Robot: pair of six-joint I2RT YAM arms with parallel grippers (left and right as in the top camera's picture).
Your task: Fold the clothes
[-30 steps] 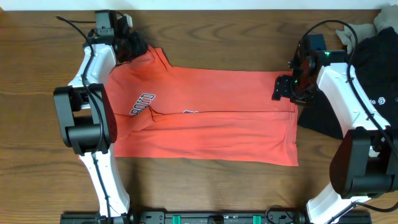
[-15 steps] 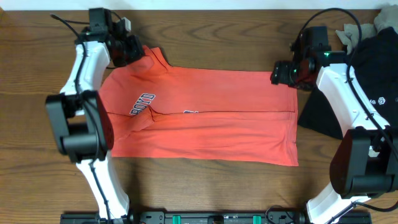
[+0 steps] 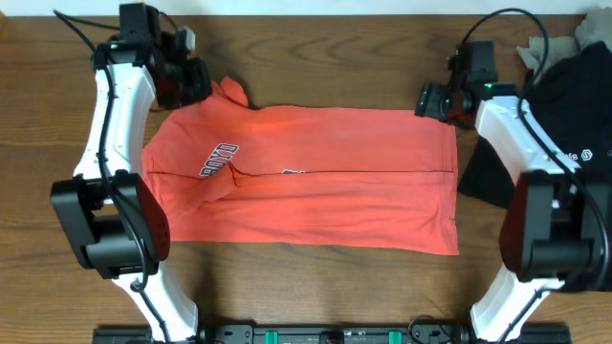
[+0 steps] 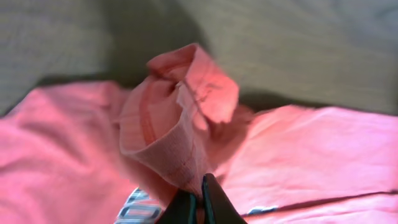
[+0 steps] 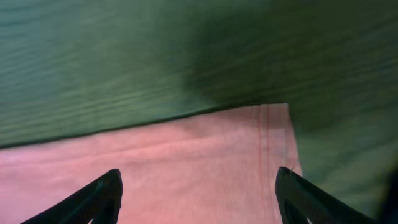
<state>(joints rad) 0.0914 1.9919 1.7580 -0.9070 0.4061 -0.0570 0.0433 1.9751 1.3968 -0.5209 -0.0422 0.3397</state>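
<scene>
Coral-red T-shirt [image 3: 316, 172] lies spread w/ a few wrinkles at the centre of the wood table [image 3: 316, 57], long axis running 9 to 3 o'clock in the overhead view. A crease line runs along its middle. Navy-and-white lettering [image 3: 218, 158] sits twd the 9 o'clock end.

Left end effector [image 3: 191, 78] is at approx 10 o'clock of the shirt. It is clamped tight on a bunched fold of the red fabric at that corner. In the wrist view [image 4: 199, 200] the cloth rises in a crumpled loop from betw the closed fingertips, ribbed edge showing.

Right end effector [image 3: 432, 99] is at approx 2 o'clock, over the shirt's far corner. Its jaws are spread wide w/ nothing betw them. The wrist view [image 5: 199, 174] shows the stitched hem corner [image 5: 267, 143] lying flat below and betw the two fingers. They don't touch the cloth.

Black tee [image 3: 574, 124] w/ small white logo is heaped at 3 o'clock, edge just beside the red shirt's hem. A beige piece [image 3: 550, 43] is at approx 1-2 o'clock, by the table's far edge.
</scene>
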